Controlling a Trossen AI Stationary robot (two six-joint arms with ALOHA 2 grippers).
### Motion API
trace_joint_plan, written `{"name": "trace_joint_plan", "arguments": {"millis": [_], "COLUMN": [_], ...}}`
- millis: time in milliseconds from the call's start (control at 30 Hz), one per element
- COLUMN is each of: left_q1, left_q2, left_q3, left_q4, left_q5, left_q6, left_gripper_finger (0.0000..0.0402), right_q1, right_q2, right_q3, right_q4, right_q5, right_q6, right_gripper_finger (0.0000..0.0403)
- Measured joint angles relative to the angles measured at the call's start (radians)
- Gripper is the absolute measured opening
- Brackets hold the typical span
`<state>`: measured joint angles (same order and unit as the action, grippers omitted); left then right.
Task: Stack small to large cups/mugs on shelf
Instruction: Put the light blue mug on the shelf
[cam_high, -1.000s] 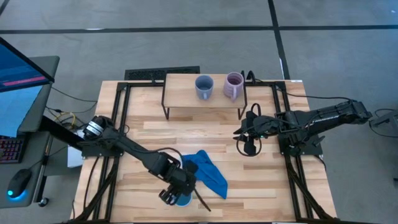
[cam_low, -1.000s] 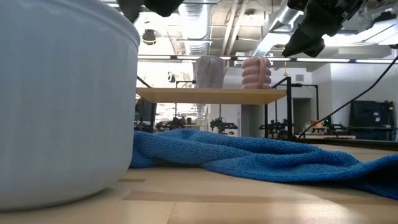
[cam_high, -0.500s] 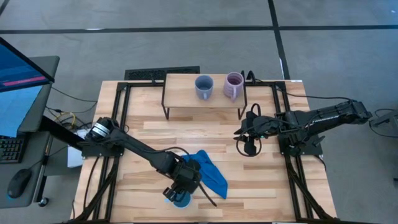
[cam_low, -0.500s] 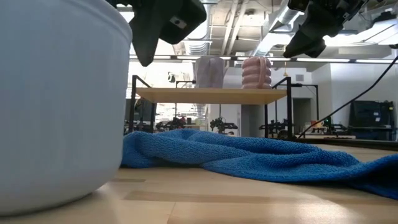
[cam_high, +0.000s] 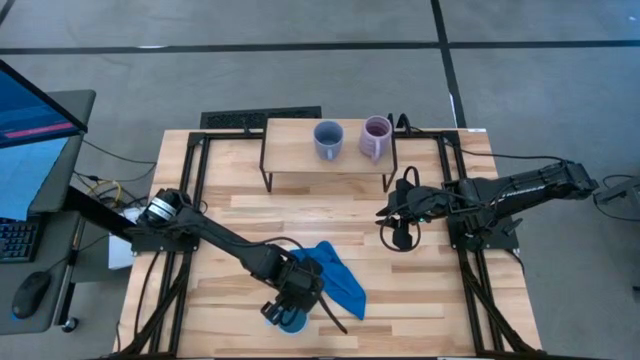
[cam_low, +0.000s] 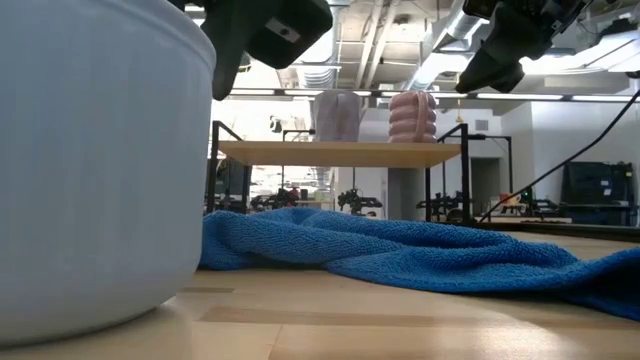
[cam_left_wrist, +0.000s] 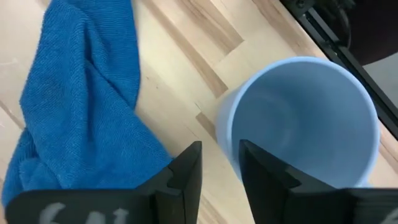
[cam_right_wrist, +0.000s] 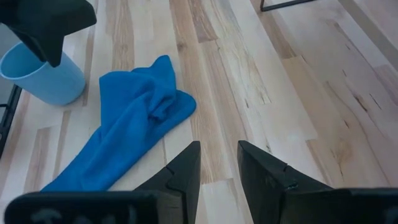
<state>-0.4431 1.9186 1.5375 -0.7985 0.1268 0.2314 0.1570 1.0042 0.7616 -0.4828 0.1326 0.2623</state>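
Observation:
The light blue mug (cam_high: 288, 320) stands upright on its base near the table's near edge, beside the blue cloth (cam_high: 335, 278). My left gripper (cam_left_wrist: 221, 168) reaches down onto its rim and is still part open around it. The grey-blue mug (cam_high: 328, 140) and the pale purple mug (cam_high: 375, 138) stand side by side on the shelf (cam_high: 300, 160) at the far edge. My right gripper (cam_high: 400, 215) hangs open above the table's right middle with nothing between its fingers. My left gripper is around the mug's wall at the rim (cam_left_wrist: 229, 134), on the side toward the cloth. One finger (cam_left_wrist: 267, 180) is inside the cup and the other outside. The fingers come from above, slanting down. The mug stands upright with its base on the table.
The blue cloth (cam_right_wrist: 137, 118) lies crumpled right next to the light blue mug. Bare wood stretches between the cloth and the shelf's black legs (cam_high: 267, 175). Black frame rails run along both table sides. A monitor and keyboard sit off the table's left.
My left gripper has come down and a little toward the table's right edge, onto the light blue mug's rim. Its outer finger still stands clear of the mug's wall. The mug has shifted slightly on the table and stays upright.

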Motion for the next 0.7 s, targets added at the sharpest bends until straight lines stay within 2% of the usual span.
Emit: {"name": "trace_joint_plan", "arguments": {"millis": [133,267,533,700], "left_q1": [0.000,0.002,0.009,0.014], "left_q2": [0.010,0.032,0.046,0.046], "left_q3": [0.002,0.000,0.004,0.004], "left_q4": [0.001,0.008,0.004,0.004], "left_q5": [0.009,0.072,0.097,0.094], "left_q6": [-0.009,-0.016,-0.003,0.011], "left_gripper_finger": [0.0085,0.0084,0.0082,0.0057], "right_q1": [0.000,0.000,0.000,0.000], "right_q2": [0.000,0.000,0.000,0.000], "right_q3": [0.000,0.000,0.000,0.000], "right_q4": [0.000,-0.001,-0.003,-0.003], "right_q5": [0.000,0.000,0.000,0.000], "right_q6": [0.000,0.001,0.001,0.001], "right_gripper_finger": [0.0128,0.0128,0.0128,0.0128]}}
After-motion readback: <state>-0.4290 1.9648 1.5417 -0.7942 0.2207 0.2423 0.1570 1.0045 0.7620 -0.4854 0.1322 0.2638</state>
